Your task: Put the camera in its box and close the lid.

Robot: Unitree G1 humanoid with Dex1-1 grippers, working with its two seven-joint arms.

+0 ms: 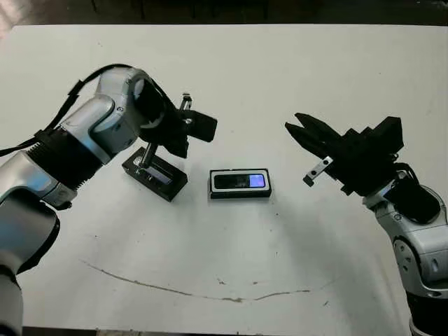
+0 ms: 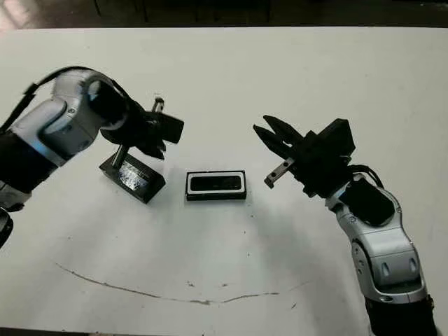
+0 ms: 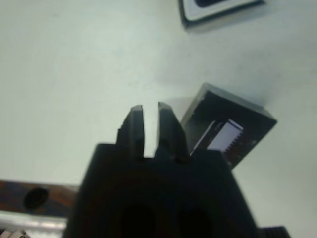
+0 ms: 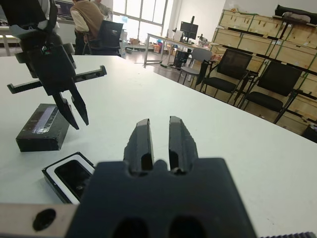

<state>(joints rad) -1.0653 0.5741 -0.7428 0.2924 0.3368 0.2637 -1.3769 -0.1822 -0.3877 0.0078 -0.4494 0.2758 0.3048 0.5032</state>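
The left gripper [image 1: 147, 162], fingers nearly together and grasping nothing, hung just above the flat black lid [image 1: 155, 174] with its glossy strip. The right gripper [image 1: 295, 129], likewise nearly closed and empty, hovered right of the white-lined black box [image 1: 240, 183], where the slim black camera [image 1: 241, 181] lay

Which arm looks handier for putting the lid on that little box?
The left. Its gripper hangs right at the lid, which lies beside the box holding the camera. The right gripper hovers apart from both, on the box's other side.
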